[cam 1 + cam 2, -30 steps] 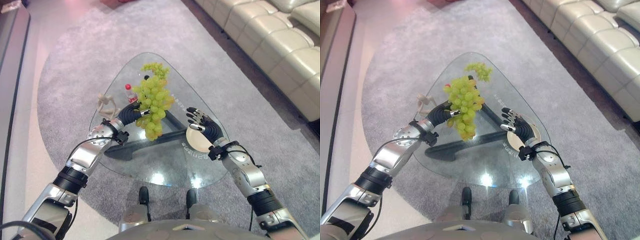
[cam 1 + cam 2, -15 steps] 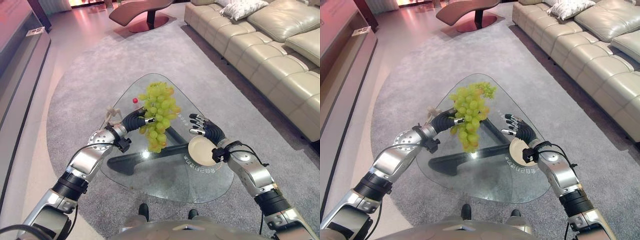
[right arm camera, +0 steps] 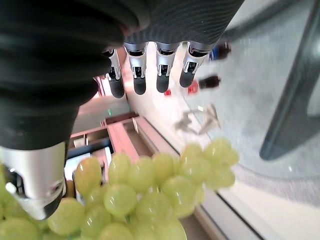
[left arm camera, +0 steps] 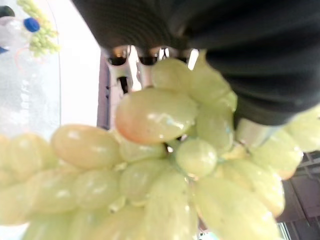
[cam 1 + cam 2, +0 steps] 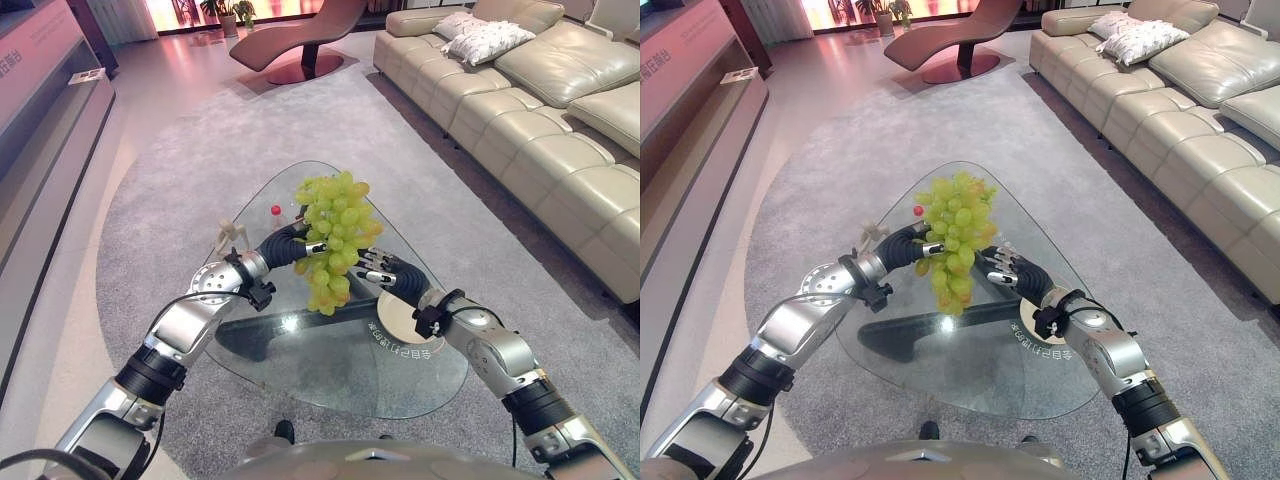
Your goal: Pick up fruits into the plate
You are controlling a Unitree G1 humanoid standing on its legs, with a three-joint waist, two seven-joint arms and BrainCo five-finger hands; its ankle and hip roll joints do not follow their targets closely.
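step: carry phase, grapes [image 5: 334, 238] lifted mid-frame above the glass worktop [image 5: 300, 350]
left hand [image 5: 291, 243]: curled round the bunch
right hand [image 5: 1006, 272]: fingers straight, empty
next: probably pass to right hand

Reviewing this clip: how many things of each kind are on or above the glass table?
Grape bunches: 2, the held bunch in the left hand and the lying bunch
Plate: 1
Bottles: 2
Figurine: 1
Total: 6
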